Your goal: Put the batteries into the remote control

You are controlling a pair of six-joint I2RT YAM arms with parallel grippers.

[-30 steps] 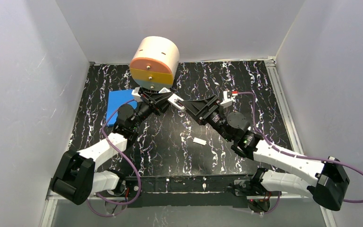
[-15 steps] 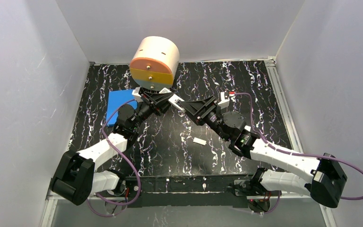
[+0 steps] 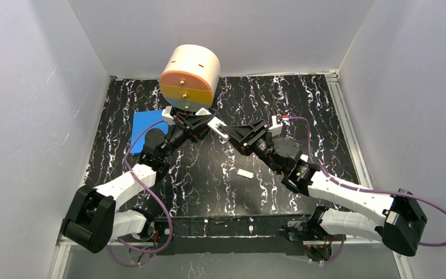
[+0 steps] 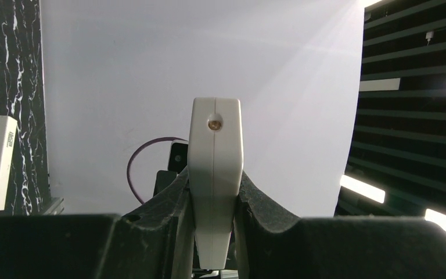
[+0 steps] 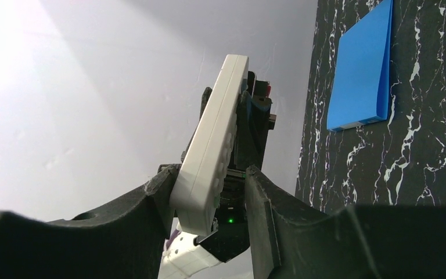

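Above the table, your left pincer clamps the remote control, probably for your right pincer, apart around it.

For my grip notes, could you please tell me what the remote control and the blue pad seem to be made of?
The remote control: likely hard plastic, matte off-white, moulded seam along its edge. The blue pad: matte, possibly foam or stacked paper; its pale edge leaves that open.

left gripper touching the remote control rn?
Touching. Left wrist view: both fingers of the left gripper press against the sides of the remote control, which stands edge-on between them, no gap showing.
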